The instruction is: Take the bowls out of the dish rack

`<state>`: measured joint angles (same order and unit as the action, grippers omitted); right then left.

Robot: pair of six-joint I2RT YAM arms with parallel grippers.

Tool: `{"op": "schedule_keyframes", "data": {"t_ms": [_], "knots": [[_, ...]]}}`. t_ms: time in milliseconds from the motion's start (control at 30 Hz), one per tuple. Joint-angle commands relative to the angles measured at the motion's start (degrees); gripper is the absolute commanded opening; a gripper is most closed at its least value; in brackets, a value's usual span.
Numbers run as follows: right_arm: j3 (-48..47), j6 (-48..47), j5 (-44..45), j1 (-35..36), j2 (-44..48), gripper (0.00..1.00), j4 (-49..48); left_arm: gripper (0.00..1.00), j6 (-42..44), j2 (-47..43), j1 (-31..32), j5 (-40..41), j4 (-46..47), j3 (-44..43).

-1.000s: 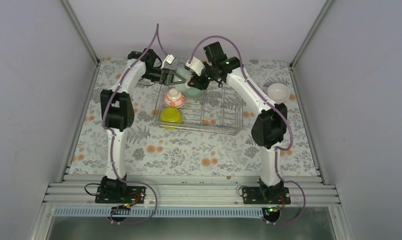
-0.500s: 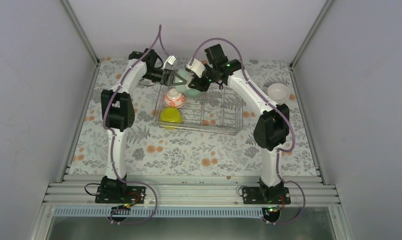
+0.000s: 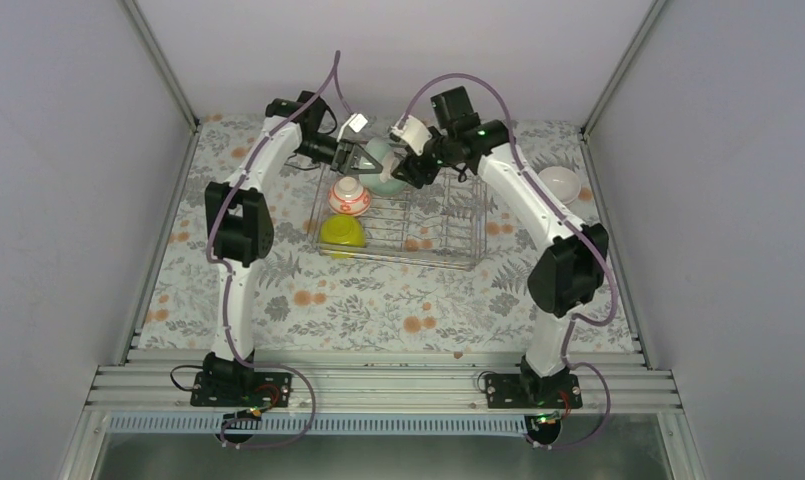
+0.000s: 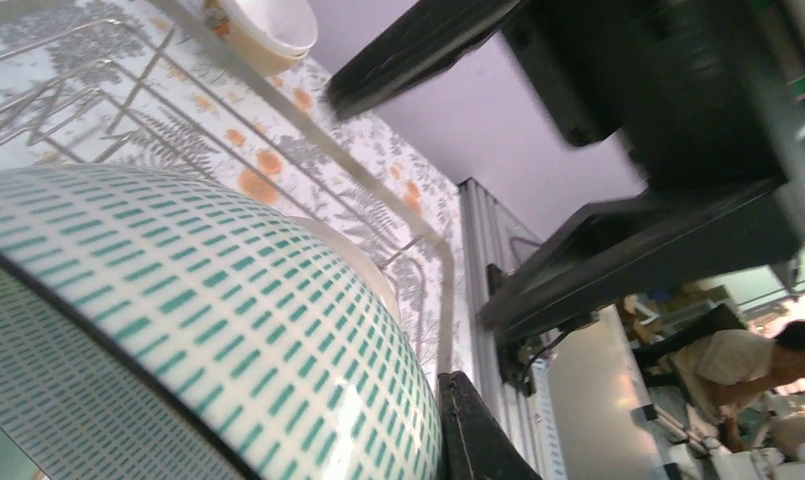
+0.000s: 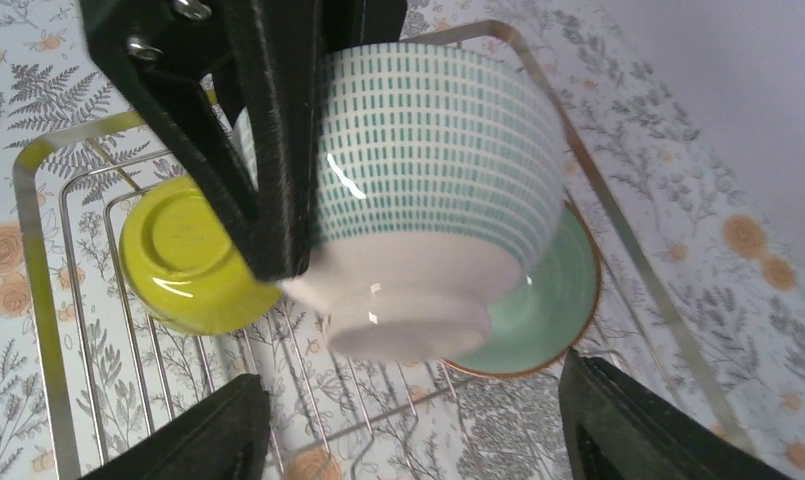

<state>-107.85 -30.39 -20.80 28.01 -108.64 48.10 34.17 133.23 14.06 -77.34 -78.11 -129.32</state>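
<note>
Your left hand (image 3: 362,157) gripped the teal bowl (image 5: 428,170) by its rim, above the rack's (image 3: 448,250) back-left corner. The bowl's foot faced your right hand (image 5: 413,375), which was spread wide just beside it and looked well placed for a handover.

The bench (image 3: 378,300) is covered in a pale print of grey ferns and orange blossoms. Three plain walls close it in — back wall (image 3: 378,50), left wall (image 3: 58,220), right wall (image 3: 738,220) — all a soft lavender-grey under even light. Slim aluminium posts (image 3: 163,65) run up the far corners. A ribbed aluminium rail (image 3: 378,385) edges the near side, with dull sheet metal (image 3: 378,455) below it. Past the bench in the left wrist view, a blurred figure (image 4: 733,372) seems to sit.
</note>
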Motion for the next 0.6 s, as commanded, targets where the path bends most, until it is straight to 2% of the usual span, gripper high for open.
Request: {"op": "schedule_keyframes", "data": {"t_ms": [0,133,233,433,567], "knots": [[0.22,0.25,-2.23,-2.13,5.88,0.73,3.32,0.02,-1.48,-5.2,0.75,6.22,5.1,-0.38],[0.93,-0.35,-0.1,-3.72,9.85,0.79,6.91,0.02,-5.45,-9.3,2.32,16.73,12.58,4.59],[0.15,0.62,1.9,-5.9,11.11,0.8,9.56,0.02,-7.04,-12.43,5.29,28.63,16.27,7.21],[-8.43,1.9,2.51,-11.12,5.66,0.81,16.4,0.02,-8.64,-17.67,16.42,52.78,20.52,10.17],[-15.41,1.97,2.82,-14.6,1.89,0.8,19.4,0.02,-9.69,-18.8,22.03,63.86,20.88,10.9]]}}
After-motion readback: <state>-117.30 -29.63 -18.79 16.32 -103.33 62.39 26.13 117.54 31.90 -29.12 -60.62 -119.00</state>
